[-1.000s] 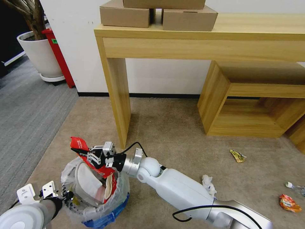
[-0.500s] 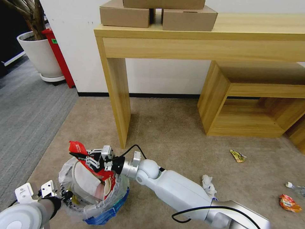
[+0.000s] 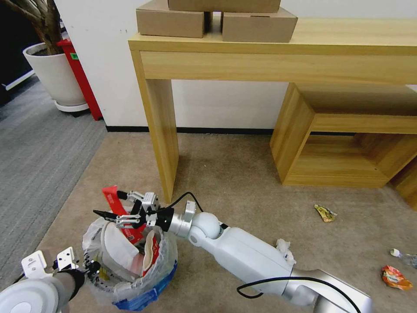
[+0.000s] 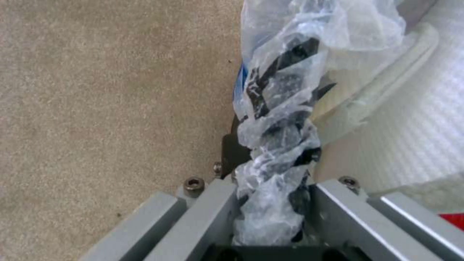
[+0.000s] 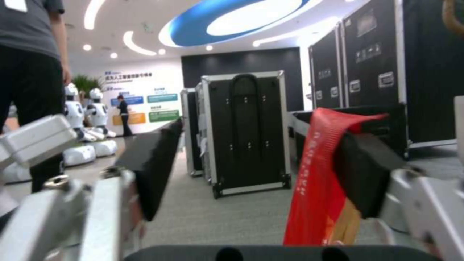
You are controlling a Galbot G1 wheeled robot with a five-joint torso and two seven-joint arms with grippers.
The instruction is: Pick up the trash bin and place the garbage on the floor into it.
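Observation:
The trash bin (image 3: 147,295), blue and lined with a clear bag, is at the lower left of the head view. My left gripper (image 3: 89,266) is shut on its bag-covered rim (image 4: 282,108). White slippers (image 3: 117,248) stick out of the bin. Above the bin my right gripper (image 3: 110,204) is open, and a red wrapper (image 3: 114,199) leans on one finger (image 5: 362,174), its lower end in the bin. On the beige floor (image 3: 234,182) to the right lie a white tissue (image 3: 285,251), a yellow-green wrapper (image 3: 325,213), an orange-red wrapper (image 3: 395,278) and a small bottle (image 3: 404,255).
A wooden table leg (image 3: 163,139) stands just beyond the bin. A low wooden shelf (image 3: 347,143) sits under the table at the right. A white plant pot (image 3: 54,76) and a red box (image 3: 80,76) stand at the far left beside grey ribbed carpet (image 3: 39,152).
My right gripper has opened and let go of the red wrapper, which now leans on one finger above the bin. The left gripper and the bin have barely moved.

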